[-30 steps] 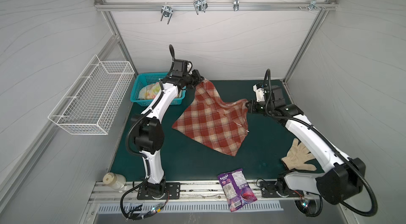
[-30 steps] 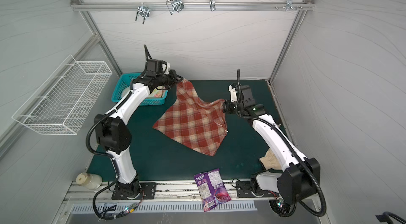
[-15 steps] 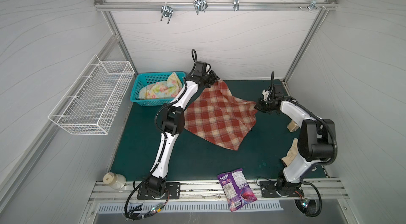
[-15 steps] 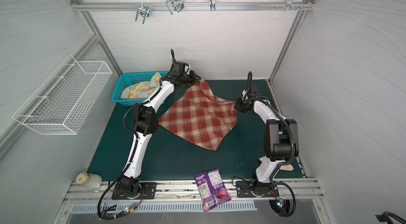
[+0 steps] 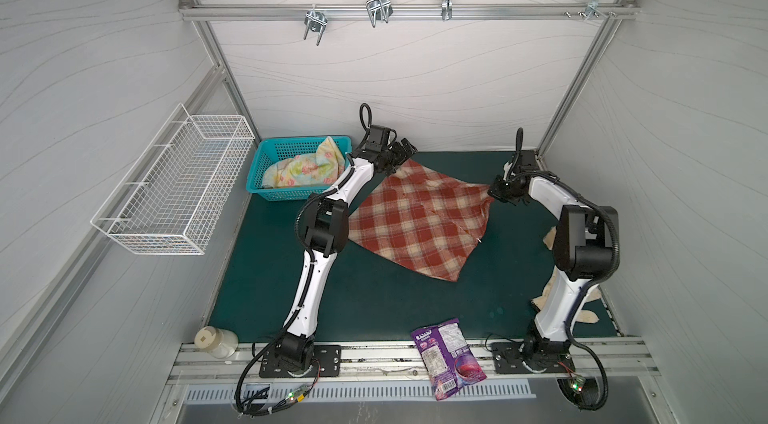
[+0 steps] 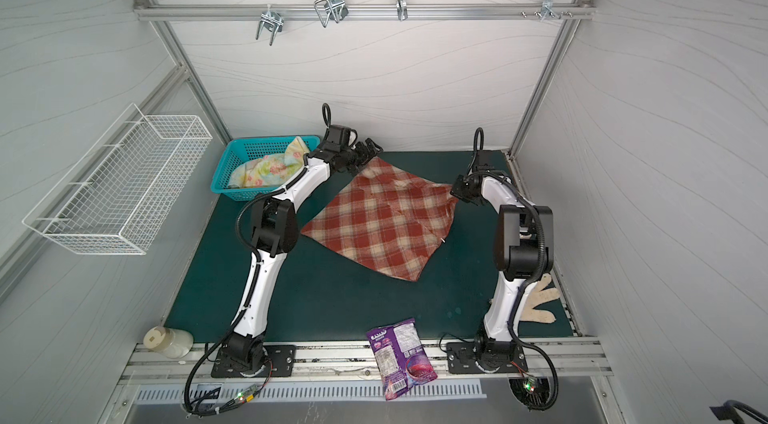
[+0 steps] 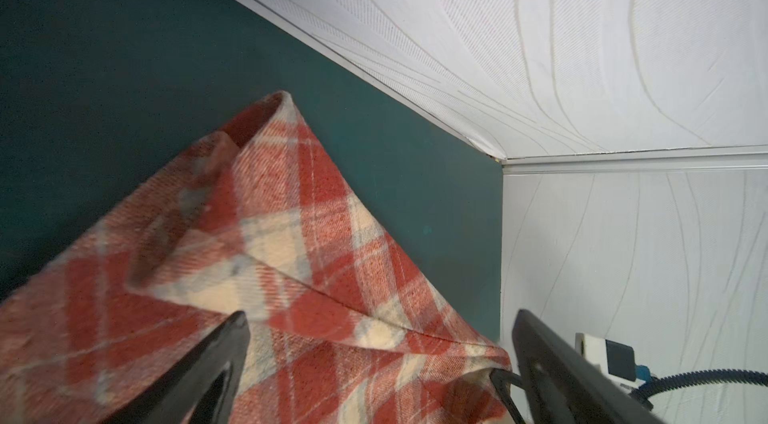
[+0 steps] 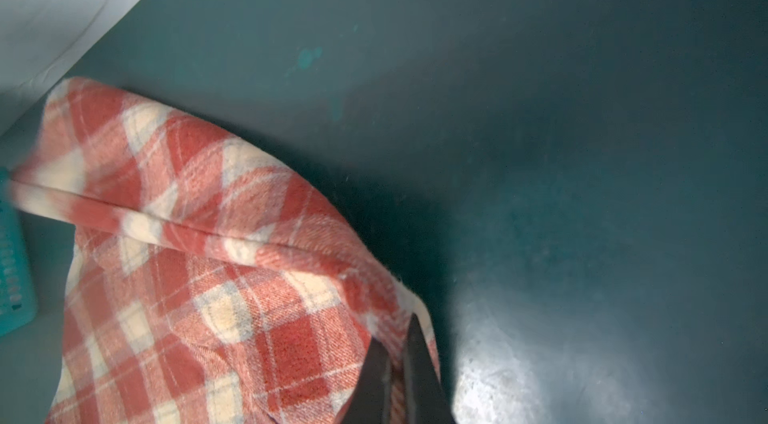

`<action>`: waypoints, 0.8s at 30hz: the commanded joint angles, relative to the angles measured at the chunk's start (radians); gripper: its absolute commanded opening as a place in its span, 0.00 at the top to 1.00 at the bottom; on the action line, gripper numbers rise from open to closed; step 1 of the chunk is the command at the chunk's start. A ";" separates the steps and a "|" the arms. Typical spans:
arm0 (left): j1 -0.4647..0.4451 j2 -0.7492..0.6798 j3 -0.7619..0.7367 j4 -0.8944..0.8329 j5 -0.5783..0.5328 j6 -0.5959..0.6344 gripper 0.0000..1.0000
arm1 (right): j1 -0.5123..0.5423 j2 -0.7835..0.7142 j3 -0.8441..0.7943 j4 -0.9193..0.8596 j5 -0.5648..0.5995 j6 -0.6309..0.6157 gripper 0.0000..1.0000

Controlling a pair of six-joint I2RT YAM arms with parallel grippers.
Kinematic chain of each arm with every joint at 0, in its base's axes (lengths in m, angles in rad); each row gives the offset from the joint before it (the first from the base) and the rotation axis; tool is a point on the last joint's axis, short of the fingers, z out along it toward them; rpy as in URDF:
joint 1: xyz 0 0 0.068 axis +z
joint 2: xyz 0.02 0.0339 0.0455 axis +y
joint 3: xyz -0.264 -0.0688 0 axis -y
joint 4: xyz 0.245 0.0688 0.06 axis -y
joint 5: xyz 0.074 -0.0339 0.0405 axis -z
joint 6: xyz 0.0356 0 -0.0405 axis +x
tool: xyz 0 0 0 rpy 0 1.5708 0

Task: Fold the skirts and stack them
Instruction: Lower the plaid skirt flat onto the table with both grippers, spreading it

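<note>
Plaid skirt (image 5: 415, 222) lay spread diagonally, left pincer (image 5: 404, 150) apart over its back corner, right pincer (image 5: 496, 192) clamped on its right corner, open surface (image 5: 365, 301) in front.

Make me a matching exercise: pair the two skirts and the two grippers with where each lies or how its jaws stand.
Things:
1. plaid skirt
2. floral skirt
3. left gripper
4. right gripper

Places or states:
A. in the teal basket
B. open, gripping nothing
C. spread on the green mat
D. shut on a corner of the plaid skirt

Pairs: 1-C, 2-A, 3-B, 4-D.
</note>
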 commanded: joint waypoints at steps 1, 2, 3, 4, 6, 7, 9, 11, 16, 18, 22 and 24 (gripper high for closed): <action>-0.001 -0.087 0.011 0.061 -0.026 0.003 0.01 | -0.019 0.048 0.054 -0.058 0.014 0.001 1.00; -0.001 -0.091 0.009 0.059 -0.025 0.002 0.01 | -0.021 0.053 0.055 -0.061 0.022 0.003 1.00; -0.001 -0.095 0.004 0.055 -0.019 -0.002 0.01 | -0.024 0.054 0.050 -0.060 0.032 0.004 1.00; -0.001 -0.103 -0.008 0.056 -0.011 -0.006 0.01 | -0.028 0.052 0.046 -0.058 0.039 0.006 1.00; -0.004 -0.135 -0.066 0.067 0.005 -0.008 0.01 | -0.042 0.059 0.046 -0.064 0.061 0.000 0.93; -0.007 -0.165 -0.119 0.084 0.003 -0.008 0.01 | -0.046 0.062 0.048 -0.070 0.079 -0.005 0.82; -0.012 -0.235 -0.232 0.137 -0.001 -0.008 0.01 | -0.055 0.060 0.041 -0.073 0.099 -0.011 0.61; -0.012 -0.300 -0.322 0.161 -0.003 -0.007 0.01 | -0.061 0.040 0.018 -0.053 0.103 -0.005 0.46; -0.013 -0.502 -0.571 0.207 -0.019 -0.001 0.01 | -0.061 -0.036 -0.016 -0.033 0.105 0.000 0.19; -0.013 -0.585 -0.655 0.198 -0.038 -0.003 0.01 | -0.055 -0.077 -0.036 -0.029 0.067 0.014 0.03; -0.013 -0.776 -0.887 0.221 -0.091 -0.032 0.01 | 0.021 -0.207 -0.114 0.009 0.075 0.009 0.01; -0.013 -0.859 -0.989 0.207 -0.122 -0.040 0.01 | 0.064 -0.271 -0.147 0.026 0.078 -0.004 0.01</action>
